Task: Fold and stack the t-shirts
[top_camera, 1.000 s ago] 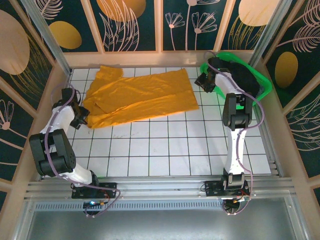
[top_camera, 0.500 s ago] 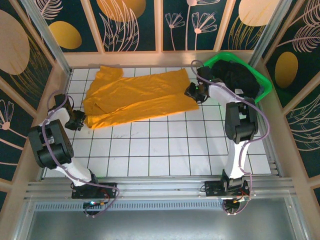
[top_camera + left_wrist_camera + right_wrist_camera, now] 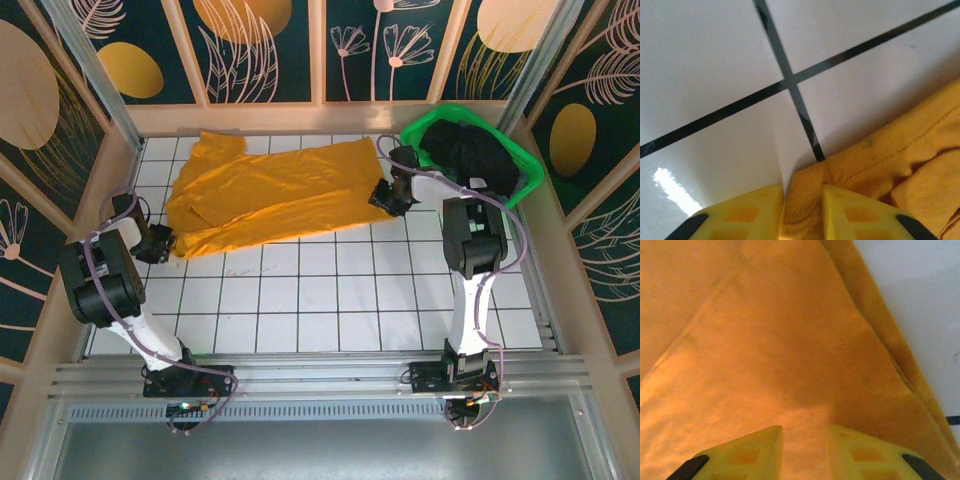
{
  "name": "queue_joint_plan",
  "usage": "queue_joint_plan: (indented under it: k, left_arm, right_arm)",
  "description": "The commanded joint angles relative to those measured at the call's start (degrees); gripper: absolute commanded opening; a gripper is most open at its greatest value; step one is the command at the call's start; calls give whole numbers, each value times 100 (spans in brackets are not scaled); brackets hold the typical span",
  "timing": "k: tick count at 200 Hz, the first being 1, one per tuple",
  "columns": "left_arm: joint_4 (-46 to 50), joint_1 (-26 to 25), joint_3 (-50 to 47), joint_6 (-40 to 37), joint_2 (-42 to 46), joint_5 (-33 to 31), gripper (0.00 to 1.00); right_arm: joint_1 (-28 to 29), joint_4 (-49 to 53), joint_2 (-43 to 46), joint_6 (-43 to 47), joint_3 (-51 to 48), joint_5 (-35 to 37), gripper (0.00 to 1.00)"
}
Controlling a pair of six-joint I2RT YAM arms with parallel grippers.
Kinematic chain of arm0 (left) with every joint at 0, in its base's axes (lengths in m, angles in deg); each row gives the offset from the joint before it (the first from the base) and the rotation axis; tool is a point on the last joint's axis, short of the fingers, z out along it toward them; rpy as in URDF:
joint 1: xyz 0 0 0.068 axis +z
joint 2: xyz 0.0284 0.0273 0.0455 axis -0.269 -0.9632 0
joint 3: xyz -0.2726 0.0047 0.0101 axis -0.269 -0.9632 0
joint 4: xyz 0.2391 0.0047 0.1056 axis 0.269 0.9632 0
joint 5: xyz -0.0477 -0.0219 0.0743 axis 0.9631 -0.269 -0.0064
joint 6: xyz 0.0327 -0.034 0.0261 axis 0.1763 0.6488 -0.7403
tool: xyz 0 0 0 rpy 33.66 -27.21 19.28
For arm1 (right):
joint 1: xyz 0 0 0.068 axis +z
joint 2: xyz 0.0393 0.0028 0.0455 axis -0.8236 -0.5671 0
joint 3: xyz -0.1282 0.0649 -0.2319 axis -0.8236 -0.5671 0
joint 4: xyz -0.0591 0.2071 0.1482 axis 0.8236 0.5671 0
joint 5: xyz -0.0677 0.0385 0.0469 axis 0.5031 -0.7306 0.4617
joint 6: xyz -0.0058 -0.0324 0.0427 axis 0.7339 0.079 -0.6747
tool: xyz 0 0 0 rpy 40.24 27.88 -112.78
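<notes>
Orange-yellow t-shirt [image 3: 280,195] is seen in the top view spread mostly flat on the white tiled tabletop [image 3: 330,290], from far left to centre. Left end effector [image 3: 160,243] is set at its near-left corner, right end effector [image 3: 388,197] at its near-right corner. Green basket [image 3: 530,172] with dark cloth [image 3: 470,155] inside is seen at the far right, near the t-shirt's right edge. Left wrist view: a bunched hem lies between the closing yellow fingers [image 3: 747,212], gap narrow, cloth touching both; crossing grout lines [image 3: 790,80] are seen just ahead on bare tile. Right wrist view: yellow fingers [image 3: 740,455] are set narrow over flat cloth, and whether anything is gripped cannot be told.
</notes>
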Motion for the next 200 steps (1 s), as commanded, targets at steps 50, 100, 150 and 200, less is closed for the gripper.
queue_joint_plan:
  k: [50, 100, 150, 200]
  left_arm:
    - [661, 123, -215, -182, 75, -1326, 0]
    - [190, 146, -748, 29, 162, -426, 0]
    - [-28, 1, -1594, 377, 772, 338, 0]
    - [11, -296, -2344, 772, 1309, 70, 0]
  right_arm:
    - [-13, 866, -383, 11, 137, 1279, 22]
    - [-95, 1009, 252, -277, -797, 1669, 20]
    - [-265, 999, 1284, -719, -2305, 1582, 21]
    - [-322, 675, 2092, -874, -3171, 1330, 23]
